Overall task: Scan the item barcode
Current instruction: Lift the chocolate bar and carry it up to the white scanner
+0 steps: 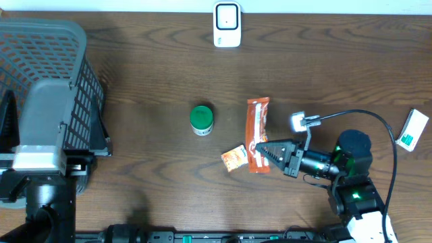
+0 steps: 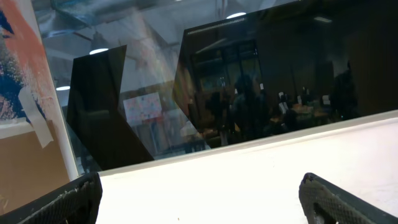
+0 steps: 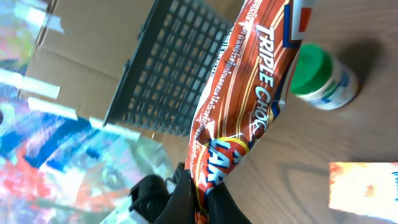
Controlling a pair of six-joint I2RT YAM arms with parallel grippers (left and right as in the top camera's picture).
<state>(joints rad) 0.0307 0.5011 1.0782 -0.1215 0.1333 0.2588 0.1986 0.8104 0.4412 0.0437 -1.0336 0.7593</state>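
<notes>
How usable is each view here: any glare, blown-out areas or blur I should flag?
Overhead: evenly lit and sharp, soft shadow beside the basket. Left wrist: dark glass full of reflections, a blown-out white band below; no item in view. Right wrist: the snack wrapper reads clearly, the small packet is washed out, the background at left is blurred.

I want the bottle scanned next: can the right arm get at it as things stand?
Probably not yet. The right gripper is shut on the snack wrapper, so it has no free grip. The bottle itself sits in the open beside the packet, with nothing over it, so the way looks free once the wrapper is let go.
</notes>
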